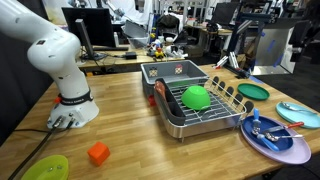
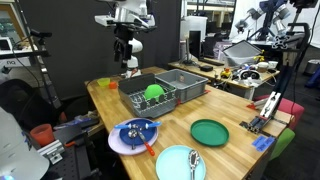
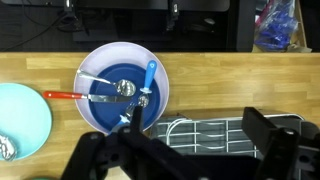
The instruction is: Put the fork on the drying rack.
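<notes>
The silver wire drying rack (image 1: 212, 112) stands mid-table with a green bowl (image 1: 196, 97) in it; it also shows in an exterior view (image 2: 138, 104) and at the bottom of the wrist view (image 3: 215, 134). Several utensils lie on a blue plate (image 3: 108, 62) stacked on a lavender plate (image 1: 290, 153): a silver spoon, an orange-handled piece (image 3: 66, 96) and two blue-handled ones (image 3: 150, 75). My gripper (image 3: 185, 150) is open and empty, high above the rack's edge and apart from the plate. It also shows raised in an exterior view (image 2: 128, 58).
A dark grey bin (image 1: 175, 72) sits behind the rack. A green plate (image 1: 253, 91) and a teal plate with a spoon (image 1: 300, 113) lie near the stacked plates. An orange block (image 1: 98, 153) and a yellow-green plate (image 1: 45, 168) lie by my base (image 1: 72, 108).
</notes>
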`<state>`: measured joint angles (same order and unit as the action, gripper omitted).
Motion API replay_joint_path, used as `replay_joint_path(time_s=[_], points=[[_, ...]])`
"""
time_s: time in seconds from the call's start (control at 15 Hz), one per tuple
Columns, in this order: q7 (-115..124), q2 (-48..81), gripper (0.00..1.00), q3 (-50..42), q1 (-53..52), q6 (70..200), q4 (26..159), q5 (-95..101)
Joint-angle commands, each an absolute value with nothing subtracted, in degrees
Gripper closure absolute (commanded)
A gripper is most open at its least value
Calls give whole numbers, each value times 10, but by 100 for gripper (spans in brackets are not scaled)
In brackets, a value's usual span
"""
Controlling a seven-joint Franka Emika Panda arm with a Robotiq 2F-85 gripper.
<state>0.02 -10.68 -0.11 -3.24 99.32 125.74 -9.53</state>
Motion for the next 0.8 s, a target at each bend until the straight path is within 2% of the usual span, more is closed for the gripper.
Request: replay_joint_path(time_s=[0.0,0.73], points=[[15,-58,0,-20,-9,992,1257,-161],[1,-41,0,-21,0,992,1259,-162]])
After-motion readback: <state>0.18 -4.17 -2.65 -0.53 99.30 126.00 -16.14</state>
